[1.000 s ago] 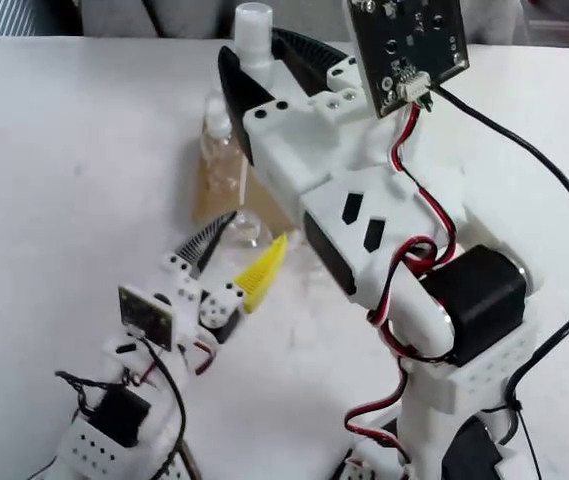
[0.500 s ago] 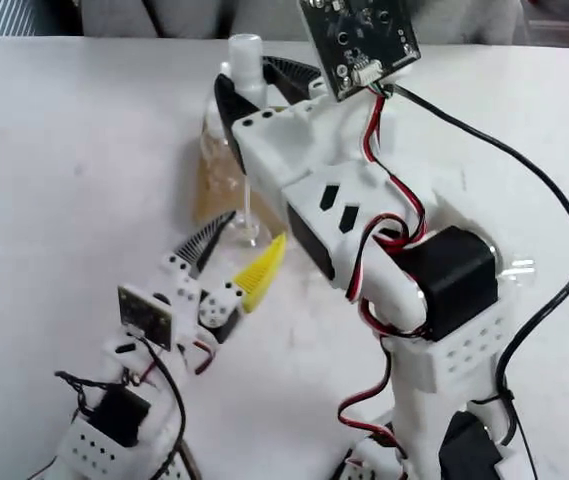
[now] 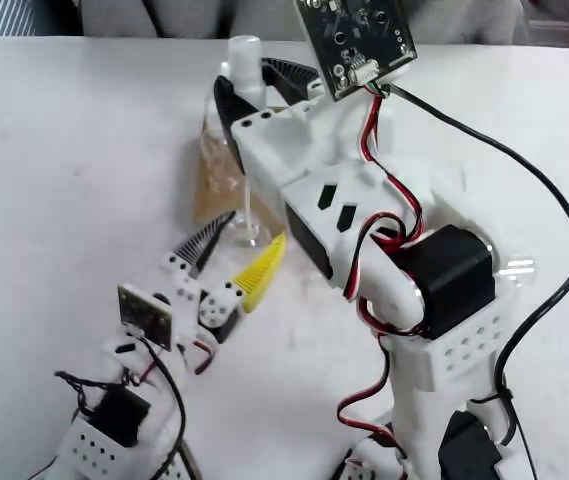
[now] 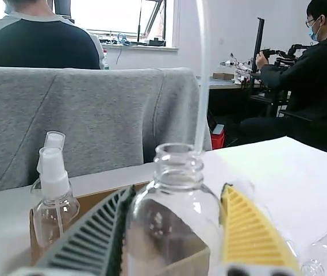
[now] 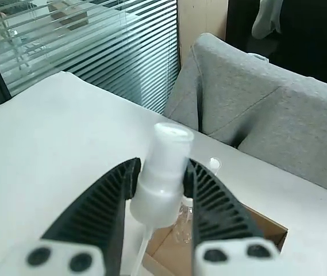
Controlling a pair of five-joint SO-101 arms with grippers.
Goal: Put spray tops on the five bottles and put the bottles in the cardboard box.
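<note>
My right gripper (image 3: 252, 88) is shut on a white spray top (image 3: 246, 58), held high over the cardboard box (image 3: 214, 185). In the right wrist view the spray top (image 5: 162, 172) sits between the black fingers of that gripper (image 5: 160, 181). Its thin tube (image 4: 201, 75) hangs down to the open neck of a clear bottle (image 4: 174, 213). My left gripper (image 4: 174, 236) is shut on this bottle, one grey finger and one yellow finger (image 4: 249, 236) at its sides. From above, the bottle (image 3: 248, 232) stands upright beside the box, in the left gripper (image 3: 248, 242).
Two bottles with spray tops (image 4: 51, 195) stand in the box (image 4: 94, 201). A loose clear bottle (image 4: 324, 259) lies on the white table (image 3: 84, 150) to the right of the left gripper. The right arm's body covers the table's middle. Grey chairs stand behind the far edge.
The right arm swung left and a little lower with the spray top, bringing its tube over the held bottle. Over the last half second it barely moved. The left arm kept still.
</note>
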